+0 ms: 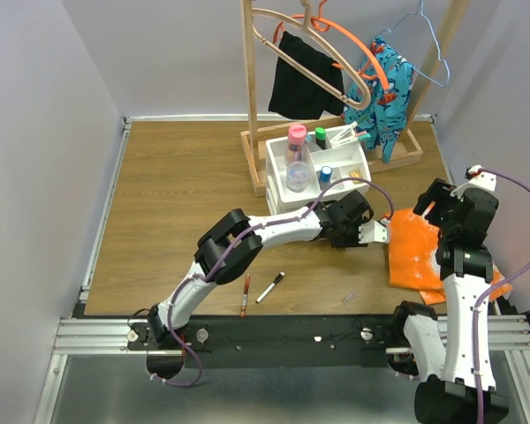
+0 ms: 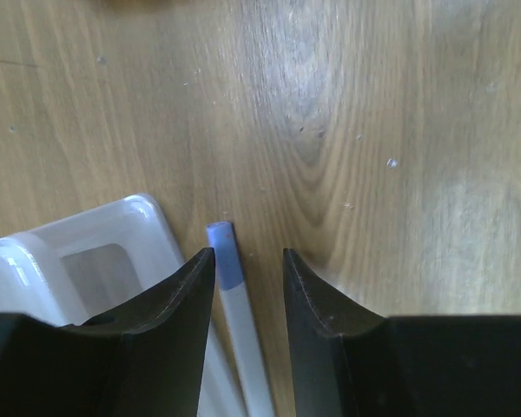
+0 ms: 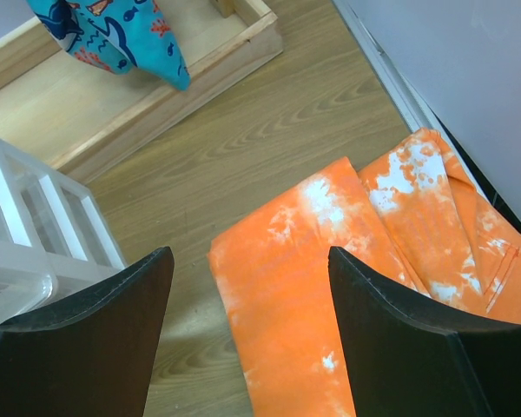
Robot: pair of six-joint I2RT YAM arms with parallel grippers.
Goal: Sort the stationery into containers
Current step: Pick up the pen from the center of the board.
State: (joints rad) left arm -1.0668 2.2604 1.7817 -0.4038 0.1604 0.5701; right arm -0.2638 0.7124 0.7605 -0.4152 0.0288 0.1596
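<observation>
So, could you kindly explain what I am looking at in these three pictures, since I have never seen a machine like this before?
These are two robot arms bolted to the near edge of a wooden table. The wide picture comes from a fixed camera above and behind them; the other two come from cameras on each wrist, looking past the black fingers. On the table stand a white organiser holding a pink-capped bottle and a green-capped marker, and a wooden clothes rack; an orange cloth, a red pen and a black-and-white marker lie loose. The left pincer stands open astride a blue-tipped white pen beside the organiser, not gripping it. The right pincer hangs open over the cloth, holding nothing.
</observation>
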